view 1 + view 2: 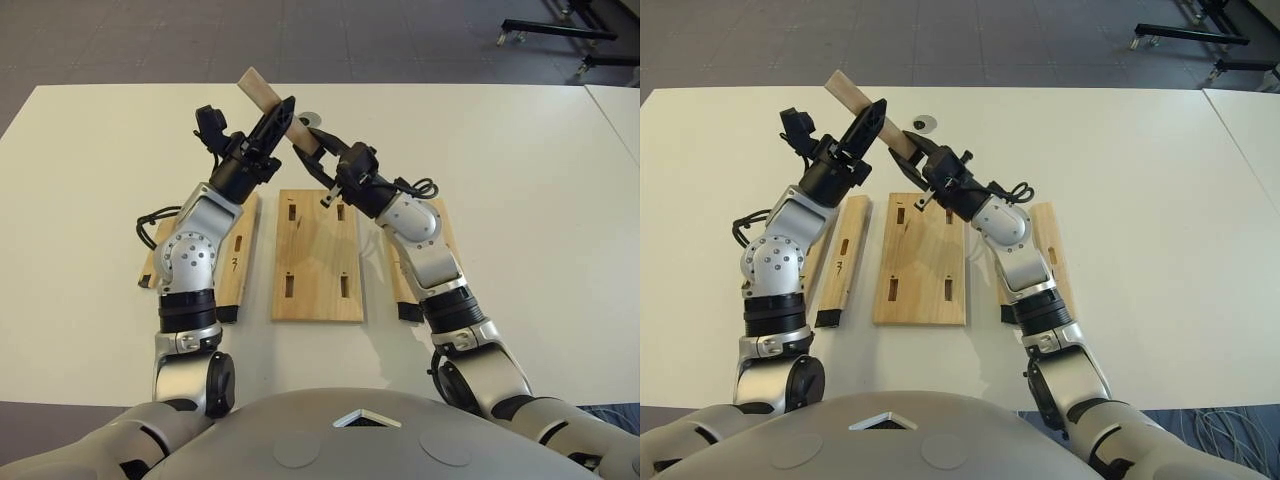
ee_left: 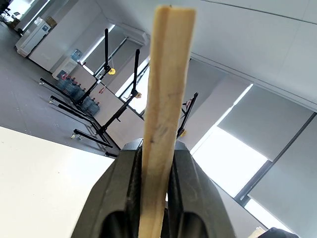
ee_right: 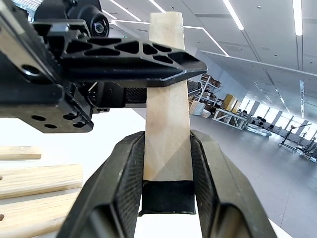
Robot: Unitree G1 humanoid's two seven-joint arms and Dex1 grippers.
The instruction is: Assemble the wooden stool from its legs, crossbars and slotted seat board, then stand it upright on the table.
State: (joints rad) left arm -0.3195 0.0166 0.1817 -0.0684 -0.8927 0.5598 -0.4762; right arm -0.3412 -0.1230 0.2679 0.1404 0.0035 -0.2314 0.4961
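Left claw (image 1: 280,116) and right claw (image 1: 308,144) both clamped tight on one wooden leg (image 1: 262,92), above the seat board (image 1: 318,262).

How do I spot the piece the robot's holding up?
On the white table, a pale rectangular slotted wooden seat board lies flat at the middle. Past its far end, the left gripper and right gripper clamp one slim pale wooden leg with a black end cap. It alone is raised and tilted.
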